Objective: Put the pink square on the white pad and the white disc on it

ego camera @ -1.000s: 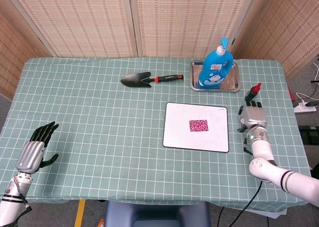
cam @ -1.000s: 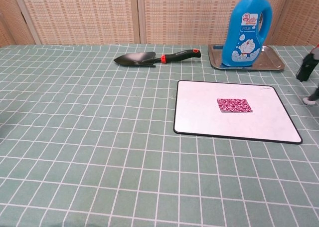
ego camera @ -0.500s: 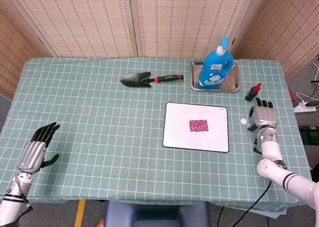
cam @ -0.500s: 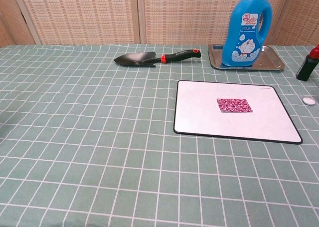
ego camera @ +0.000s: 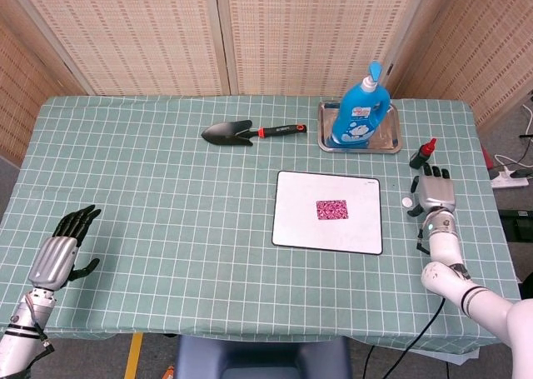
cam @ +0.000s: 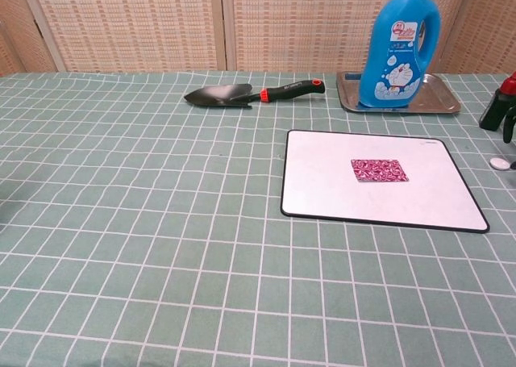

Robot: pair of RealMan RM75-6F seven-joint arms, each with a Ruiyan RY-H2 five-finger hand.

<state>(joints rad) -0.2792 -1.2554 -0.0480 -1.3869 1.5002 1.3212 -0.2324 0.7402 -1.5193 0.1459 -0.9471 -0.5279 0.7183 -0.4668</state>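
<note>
The pink square (ego camera: 332, 208) lies flat in the middle of the white pad (ego camera: 300, 225); the chest view shows the same square (cam: 379, 170) on the pad (cam: 322, 181). The small white disc (ego camera: 406, 201) rests on the cloth just right of the pad, also seen as a disc (cam: 500, 163) in the chest view. My right hand (ego camera: 435, 196) lies beside the disc on its right, fingers stretched forward, holding nothing. Only a dark bit of that right hand (cam: 510, 127) shows at the chest view's right edge. My left hand (ego camera: 60, 250) rests empty at the near left, fingers apart.
A small black bottle with a red cap (ego camera: 423, 152) stands just beyond my right hand. A blue detergent bottle (ego camera: 360, 112) stands in a metal tray (ego camera: 391, 142) at the back right. A black trowel with a red collar (ego camera: 250, 132) lies at the back centre.
My right hand came off the disc and slid right, uncovering it, then edged back left beside it. The disc, square and left hand stayed put.
</note>
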